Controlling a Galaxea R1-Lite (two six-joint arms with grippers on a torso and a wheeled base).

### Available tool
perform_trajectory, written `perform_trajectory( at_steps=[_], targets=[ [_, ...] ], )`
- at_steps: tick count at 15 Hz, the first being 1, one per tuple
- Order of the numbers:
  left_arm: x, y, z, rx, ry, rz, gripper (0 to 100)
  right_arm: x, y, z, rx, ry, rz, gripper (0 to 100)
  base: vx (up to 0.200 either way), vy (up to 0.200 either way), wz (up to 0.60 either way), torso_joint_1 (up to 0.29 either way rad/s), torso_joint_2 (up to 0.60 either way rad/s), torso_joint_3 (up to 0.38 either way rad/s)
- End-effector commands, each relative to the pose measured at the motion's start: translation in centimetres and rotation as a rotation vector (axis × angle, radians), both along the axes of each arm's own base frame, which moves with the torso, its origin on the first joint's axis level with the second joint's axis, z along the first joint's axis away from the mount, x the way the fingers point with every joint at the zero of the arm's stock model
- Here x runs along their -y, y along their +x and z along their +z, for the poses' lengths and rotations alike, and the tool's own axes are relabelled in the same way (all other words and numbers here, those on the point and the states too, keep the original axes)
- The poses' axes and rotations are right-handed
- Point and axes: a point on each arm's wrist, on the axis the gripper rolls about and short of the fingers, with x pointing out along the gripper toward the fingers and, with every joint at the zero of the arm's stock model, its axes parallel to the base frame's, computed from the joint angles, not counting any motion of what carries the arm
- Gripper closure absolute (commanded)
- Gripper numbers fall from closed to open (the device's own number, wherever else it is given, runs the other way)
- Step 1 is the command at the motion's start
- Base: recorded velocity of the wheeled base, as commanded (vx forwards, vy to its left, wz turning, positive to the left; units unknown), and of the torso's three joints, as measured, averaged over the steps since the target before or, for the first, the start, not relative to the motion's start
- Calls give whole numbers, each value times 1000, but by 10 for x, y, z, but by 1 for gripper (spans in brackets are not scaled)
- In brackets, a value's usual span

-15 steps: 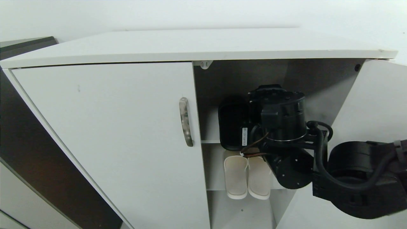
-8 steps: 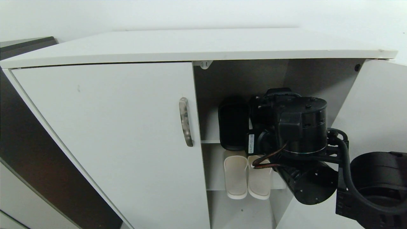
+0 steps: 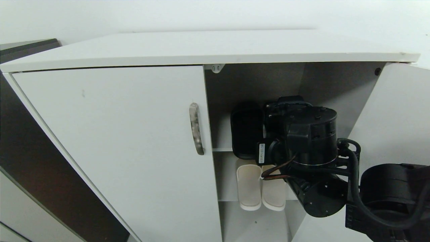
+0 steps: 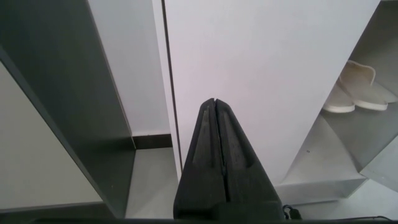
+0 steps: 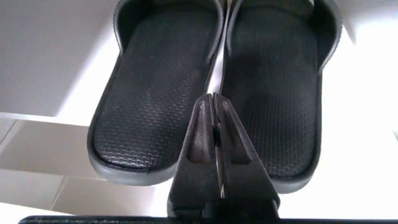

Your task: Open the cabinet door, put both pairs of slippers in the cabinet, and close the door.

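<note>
The white cabinet [image 3: 201,47] has its right door [image 3: 396,111] swung open and its left door [image 3: 117,134] closed. A black pair of slippers [image 3: 247,131] lies on the upper shelf [image 3: 221,149]. A white pair [image 3: 260,186] rests on the shelf below. My right arm's wrist [image 3: 309,134] is in the opening, covering part of the black pair. My right gripper [image 5: 214,99] is shut and empty, its tips at the heels between the two black slippers [image 5: 155,93]. My left gripper [image 4: 214,102] is shut and empty, low before the closed door [image 4: 261,62], with the white slippers [image 4: 360,90] off to one side.
A metal handle [image 3: 196,129] runs along the closed door's edge. Dark furniture [image 3: 30,134] stands to the cabinet's left. The bottom compartment [image 3: 255,222] under the white slippers holds nothing. Bare floor [image 4: 149,180] lies below the left gripper.
My right arm stayed at the upper shelf, shifting a little to the right, then eased a little left again. The slippers and doors stayed put.
</note>
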Motion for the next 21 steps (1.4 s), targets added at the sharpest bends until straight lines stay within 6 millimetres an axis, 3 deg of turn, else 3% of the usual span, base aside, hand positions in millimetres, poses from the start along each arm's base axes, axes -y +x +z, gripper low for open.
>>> perform_trajectory(
  at_steps=[1,21],
  targets=[
    [0,0,0,-1,0,-1,100,-2,1,-8,-14,-25,-5,100,-200,0,0,-2,7,-2],
    [0,0,0,0,-2,1,100,2,0,-23,-17,-32,1,100,-200,0,0,2,2,3]
  ],
)
